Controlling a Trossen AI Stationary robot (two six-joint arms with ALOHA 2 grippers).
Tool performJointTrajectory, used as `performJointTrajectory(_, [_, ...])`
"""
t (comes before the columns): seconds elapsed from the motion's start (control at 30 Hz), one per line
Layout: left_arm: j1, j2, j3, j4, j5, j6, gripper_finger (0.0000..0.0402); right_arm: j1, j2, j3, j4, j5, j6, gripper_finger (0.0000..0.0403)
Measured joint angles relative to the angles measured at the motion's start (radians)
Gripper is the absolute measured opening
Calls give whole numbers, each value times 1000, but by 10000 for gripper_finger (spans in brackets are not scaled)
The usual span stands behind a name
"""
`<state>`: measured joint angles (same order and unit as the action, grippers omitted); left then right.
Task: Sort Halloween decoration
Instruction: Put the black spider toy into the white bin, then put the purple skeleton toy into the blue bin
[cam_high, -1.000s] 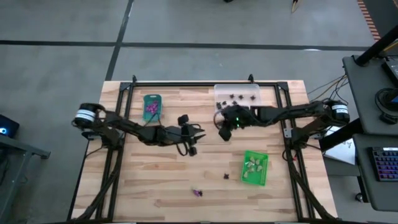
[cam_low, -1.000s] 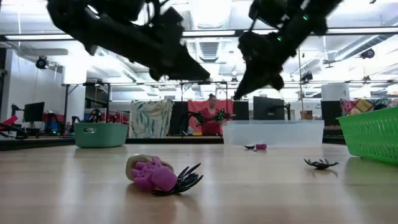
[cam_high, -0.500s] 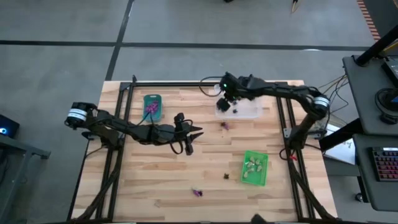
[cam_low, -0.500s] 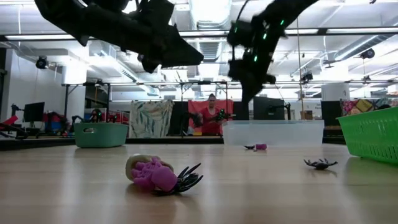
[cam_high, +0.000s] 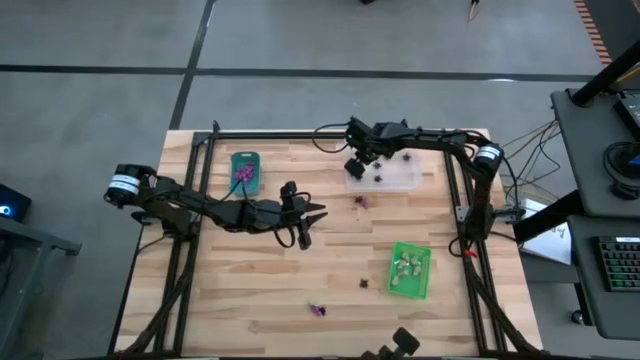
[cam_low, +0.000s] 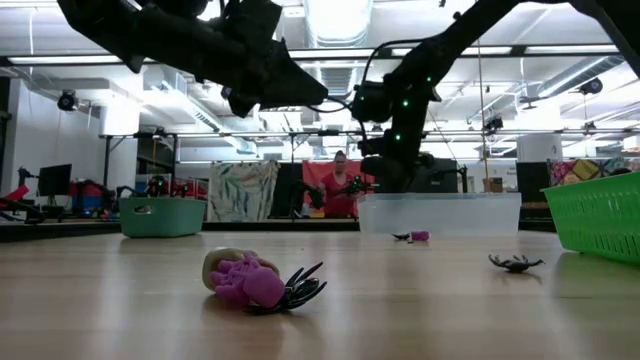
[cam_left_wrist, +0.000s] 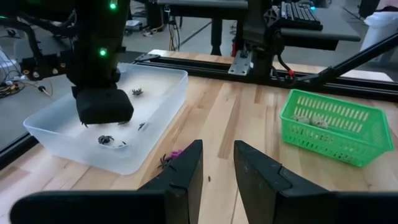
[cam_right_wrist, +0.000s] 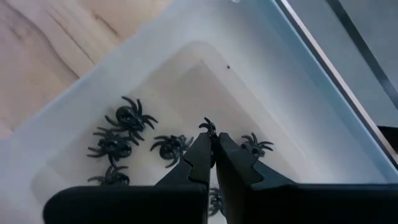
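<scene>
Pinching a tiny black plastic spider trinket (cam_right_wrist: 209, 127) between my right pincer's (cam_right_wrist: 213, 144) fingertips, I hang over the clear rectangular plastic tray (cam_high: 385, 165) at the far side of the table. The right pincer is closed, and only a few thin legs of the spider poke out past the tips, so the hold is a narrow one. Below it, more black spiders (cam_right_wrist: 127, 117) already lie on the tray's floor, so I judge this one is about to be dropped among them.

These trinkets look featherlight and stiff, with wiry legs that could snag or flick away. I judge the body is the best place to nip; a leg alone may bend or slip out. Smooth plastic this small could also cling to a fingertip on release.

The rest of the decoration is scattered: a purple trinket (cam_high: 362, 201) lies on the pale wooden table (cam_high: 250, 290) just in front of the clear tray, a small black one (cam_high: 363, 283) sits beside the bright green mesh basket (cam_high: 410, 269), which holds pale cream-green pieces, and another purple piece (cam_high: 317, 310) rests near the table's front edge. The teal tray (cam_high: 244, 170) holds purple ones.

My left pincer (cam_high: 308, 225) hovers mid-table with its fingers (cam_left_wrist: 186, 171) a little apart and nothing between them.
</scene>
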<state>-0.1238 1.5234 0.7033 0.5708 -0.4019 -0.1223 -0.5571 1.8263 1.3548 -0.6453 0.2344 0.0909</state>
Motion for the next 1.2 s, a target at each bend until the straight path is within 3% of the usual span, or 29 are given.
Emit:
performJointTrajectory(0.63, [0,1,-5,-6,0,-18,75,0,-6,0,47,-6,13,113])
performJointTrajectory(0.8, [0,1,-5,-6,0,-19,75,-2,-6,0,37,-107,4,130])
performJointTrajectory(1.03, [0,1,-5,-7,0,-19,75,-9,-9,0,-14,-102,60,179])
performJointTrajectory(1.2, [0,1,-5,-6,0,-19,75,-11,-46,0,-25,-11,47,210])
